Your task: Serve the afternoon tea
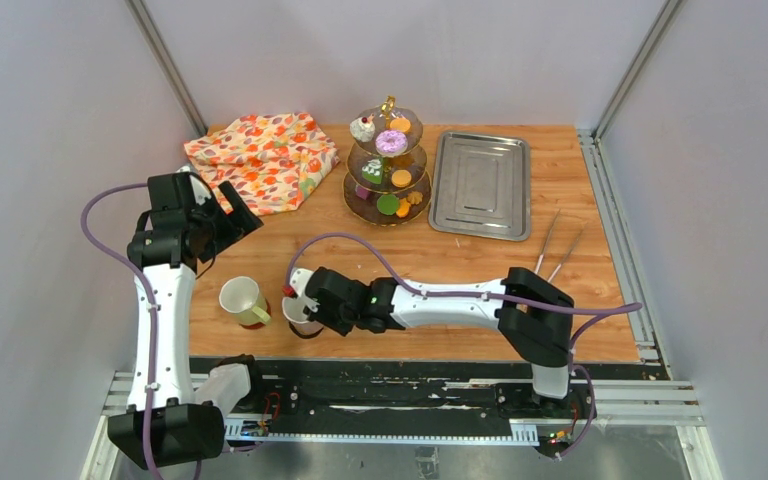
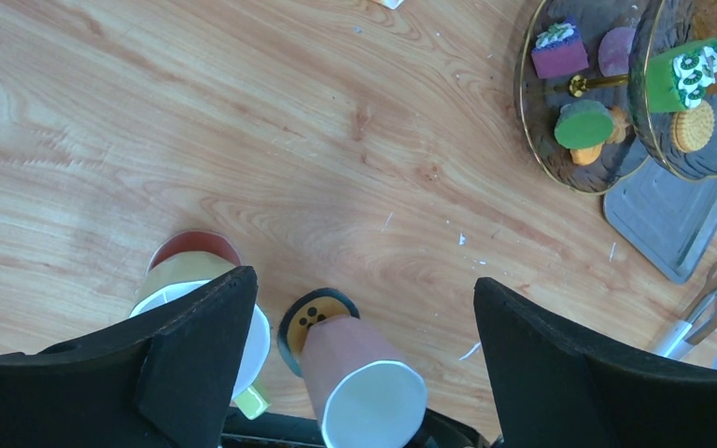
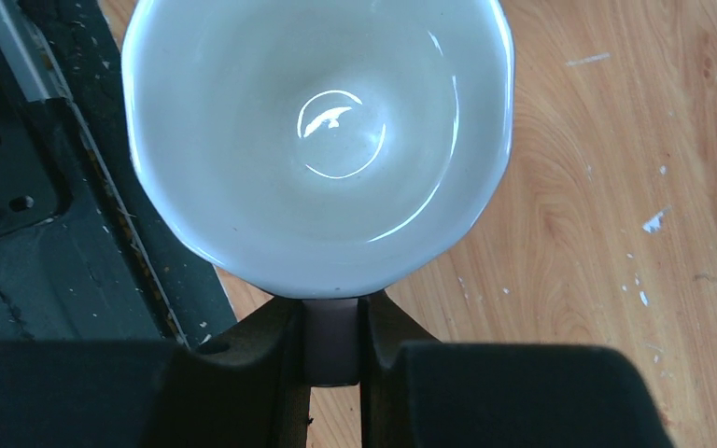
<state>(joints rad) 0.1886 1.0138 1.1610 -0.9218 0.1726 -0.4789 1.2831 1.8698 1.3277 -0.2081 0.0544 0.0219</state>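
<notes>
Listing by item, from the near edge of the table (image 1: 600, 310) to the far edge.

1. Right gripper (image 3: 334, 313): my fingers are clenched on the handle of the pink mug (image 1: 300, 316), pinching it from both sides. Its white inside faces my wrist camera. The mug is at the near edge, left of centre, with a yellow dark-rimmed disc (image 2: 310, 315) at its base.

2. Yellow-green mug (image 1: 243, 300): upright, just left of the pink mug, on a reddish-brown disc (image 2: 194, 250).

3. Left gripper (image 2: 362, 280): jaws released and spread wide, with nothing between them. It hangs above the left part of the table, beyond both mugs.

4. Three-tier stand (image 1: 418, 188): far centre, upright, brown glass with a gold handle on top. It carries a cherry cupcake (image 1: 363, 127), a purple doughnut (image 1: 391, 141), orange biscuits (image 1: 401, 178) and green cakes (image 1: 388, 204).

5. Steel tray (image 1: 480, 183): just right of the stand. I cannot tell whether the two touch.

6. Metal tongs (image 1: 557, 250): lying flat, near the tray's near right corner.

7. Patterned cloth (image 1: 265, 158): crumpled, far left, close to my left gripper.
</notes>
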